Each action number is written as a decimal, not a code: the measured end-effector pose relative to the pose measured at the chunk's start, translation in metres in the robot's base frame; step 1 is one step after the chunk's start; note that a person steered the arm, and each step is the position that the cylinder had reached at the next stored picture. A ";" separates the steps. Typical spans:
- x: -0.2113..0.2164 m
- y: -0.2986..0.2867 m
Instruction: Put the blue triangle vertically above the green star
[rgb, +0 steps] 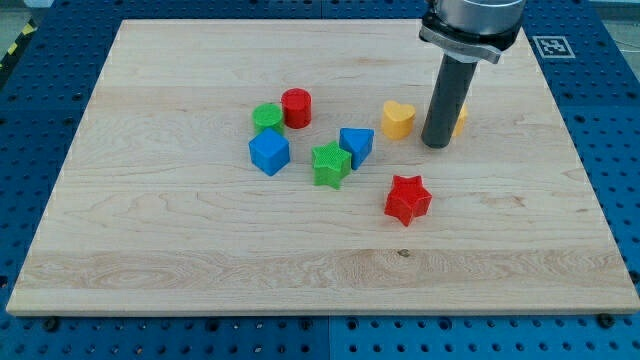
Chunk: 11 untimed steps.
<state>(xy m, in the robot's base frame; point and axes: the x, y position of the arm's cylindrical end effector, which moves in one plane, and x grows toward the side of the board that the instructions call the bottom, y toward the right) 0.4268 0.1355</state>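
The blue triangle (356, 144) lies near the board's middle, touching the upper right side of the green star (330, 165). My tip (436, 145) rests on the board to the right of the blue triangle, well apart from it. The tip stands between a yellow heart (398, 119) on its left and a yellow block (459, 120) that the rod mostly hides on its right.
A blue cube (269, 152) lies left of the green star. A green round block (267, 117) and a red cylinder (296, 107) sit above it. A red star (407, 198) lies toward the lower right. The wooden board (150, 240) sits on a blue perforated table.
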 end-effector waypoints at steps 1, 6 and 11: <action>0.015 0.002; 0.000 -0.073; -0.017 -0.100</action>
